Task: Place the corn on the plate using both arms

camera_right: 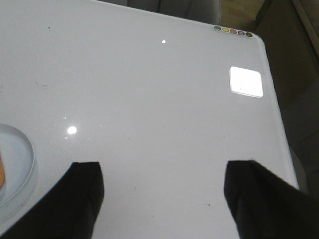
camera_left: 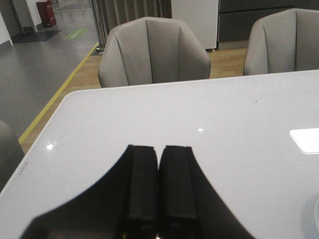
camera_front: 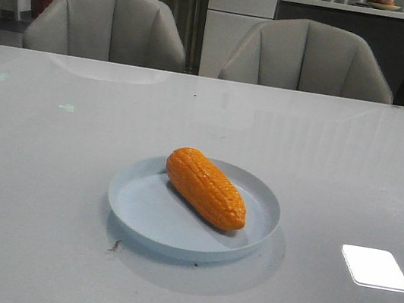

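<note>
Looking forward over the table (camera_front: 45, 173), we see the corn (camera_front: 206, 187) lying on its side inside the plate (camera_front: 142, 211), set diagonally, its blunt end toward the far left and its tapered tip toward the near right. Its skin is glossy orange, ribbed with neat rows of kernels. The plate is round, shallow and pale blue, with a low raised rim, and it casts a soft shadow on the smooth, reflective grey-white tabletop. Two padded grey chairs (camera_front: 108, 25) with curved, seamed backs stand behind the far edge. We see no arm in the front view. In its wrist view, our left gripper (camera_left: 159, 172) has its flat black fingers pressed together, holding nothing, above bare table. Our right gripper (camera_right: 162, 186) has its fingers spread wide apart, high above the table, with a sliver of orange corn at the frame's edge.
</note>
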{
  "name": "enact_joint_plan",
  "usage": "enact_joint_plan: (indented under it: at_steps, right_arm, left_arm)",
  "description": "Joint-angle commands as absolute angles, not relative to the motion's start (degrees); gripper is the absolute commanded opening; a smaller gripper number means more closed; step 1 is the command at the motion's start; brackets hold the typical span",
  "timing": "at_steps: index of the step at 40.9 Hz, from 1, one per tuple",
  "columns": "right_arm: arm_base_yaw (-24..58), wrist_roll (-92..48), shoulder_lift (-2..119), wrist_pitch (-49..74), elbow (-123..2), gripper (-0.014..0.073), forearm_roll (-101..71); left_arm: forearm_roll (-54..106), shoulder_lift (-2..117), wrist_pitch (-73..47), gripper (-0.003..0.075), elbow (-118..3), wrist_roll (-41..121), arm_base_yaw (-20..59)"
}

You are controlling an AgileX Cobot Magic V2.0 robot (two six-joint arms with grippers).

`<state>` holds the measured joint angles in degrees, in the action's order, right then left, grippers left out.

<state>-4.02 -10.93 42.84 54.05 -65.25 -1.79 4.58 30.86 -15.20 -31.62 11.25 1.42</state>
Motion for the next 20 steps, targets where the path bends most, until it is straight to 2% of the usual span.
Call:
enact_joint_plan:
  at_steps: [1, 6, 10, 15, 20]
  right_arm:
    - [-4.47, -11.66, 32.05, 44.87, -55.39, 0.0604, -1.81]
    - [-4.47, -11.43, 17.14, 45.17, -44.7, 0.0604, -1.87]
    - [-4.47, -9.39, 9.79, 55.02, -42.12, 0.0604, -1.82]
    - [-4.47, -8.74, 9.41, 65.32, -41.94, 0.0604, -1.82]
    - [-4.47, -8.74, 9.63, 61.47, -41.94, 0.0604, -1.82]
  left_arm:
    - [5.19, 30.91, -10.81, 0.0089, -33.23, 11.21, 1.34]
    - [5.19, 30.91, -10.81, 0.0089, -33.23, 11.21, 1.34]
    - [5.19, 30.91, -10.81, 0.0089, -33.23, 11.21, 1.34]
    - [5.19, 30.91, -10.81, 0.0089, -33.23, 11.21, 1.34]
    - [4.98, 30.91, -10.81, 0.0089, -33.23, 11.21, 1.34]
